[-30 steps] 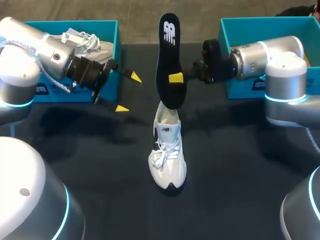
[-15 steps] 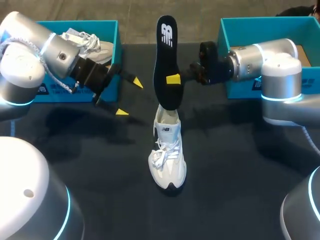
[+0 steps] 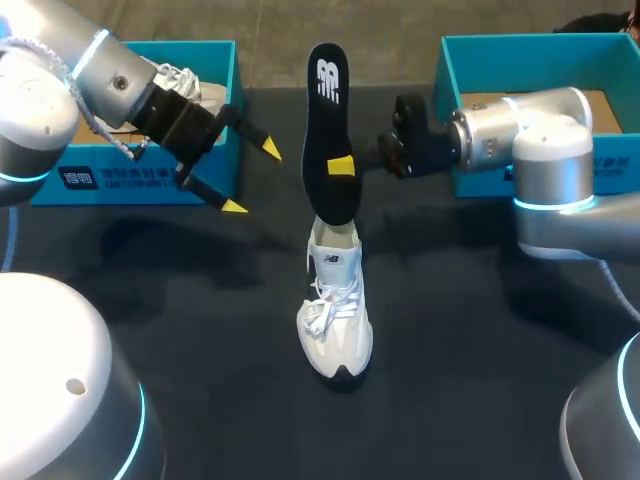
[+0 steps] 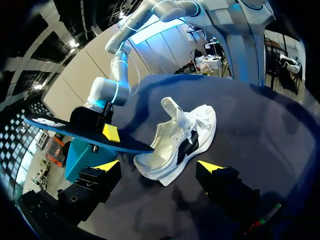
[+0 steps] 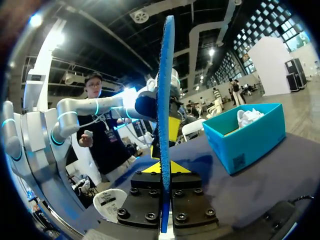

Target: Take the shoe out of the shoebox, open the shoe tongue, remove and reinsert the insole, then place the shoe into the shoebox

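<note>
Dark worktop carries the white shoe (image 3: pixel 335 325) at its middle, toe toward the robot. The right claw (image 3: pixel 342 165) pinches the black insole (image 3: pixel 325 100) upright, its lower end at the shoe's mouth. The left claw (image 3: pixel 250 178) hangs spread beside the left shoebox (image 3: pixel 205 46), apart from the shoe. To seat the insole well, tilt it along the shoe and feed it toeward while the left claw steadies the heel; the loose shoe could tip. The left shoebox holds a second white shoe (image 3: pixel 185 85); the right shoebox (image 3: pixel 500 40) shows a brown floor.
</note>
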`<move>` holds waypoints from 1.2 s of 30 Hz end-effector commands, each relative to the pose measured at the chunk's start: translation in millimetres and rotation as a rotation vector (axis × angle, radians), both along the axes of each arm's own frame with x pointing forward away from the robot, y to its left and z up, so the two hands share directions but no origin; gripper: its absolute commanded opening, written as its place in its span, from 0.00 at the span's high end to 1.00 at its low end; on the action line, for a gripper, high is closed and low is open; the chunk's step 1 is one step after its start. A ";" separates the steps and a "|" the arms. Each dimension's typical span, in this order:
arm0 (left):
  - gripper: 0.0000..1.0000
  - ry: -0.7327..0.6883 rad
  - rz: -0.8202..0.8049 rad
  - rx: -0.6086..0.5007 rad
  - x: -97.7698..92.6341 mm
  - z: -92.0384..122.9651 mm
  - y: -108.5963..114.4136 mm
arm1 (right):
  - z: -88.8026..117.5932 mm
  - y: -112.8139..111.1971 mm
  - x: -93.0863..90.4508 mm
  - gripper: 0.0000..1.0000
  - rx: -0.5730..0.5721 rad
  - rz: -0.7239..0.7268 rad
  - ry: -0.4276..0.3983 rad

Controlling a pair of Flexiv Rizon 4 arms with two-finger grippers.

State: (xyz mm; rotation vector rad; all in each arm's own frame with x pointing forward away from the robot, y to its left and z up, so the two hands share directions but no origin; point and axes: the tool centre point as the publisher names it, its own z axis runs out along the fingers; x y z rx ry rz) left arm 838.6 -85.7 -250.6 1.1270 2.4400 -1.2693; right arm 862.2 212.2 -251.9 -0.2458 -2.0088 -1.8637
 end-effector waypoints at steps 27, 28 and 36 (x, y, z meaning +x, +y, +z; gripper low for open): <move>0.00 -0.067 -0.029 -0.032 -2.2 -28.7 -14.8 | -37.1 1.3 -7.0 1.00 -0.079 -0.061 0.137; 0.00 -0.078 -0.025 -0.044 -1.8 -29.9 -15.5 | -38.4 1.2 -7.6 1.00 -0.084 -0.063 0.141; 0.00 -0.099 -0.033 -0.068 -1.2 -33.2 -22.7 | -45.8 1.6 -12.2 1.00 -0.096 -0.077 0.148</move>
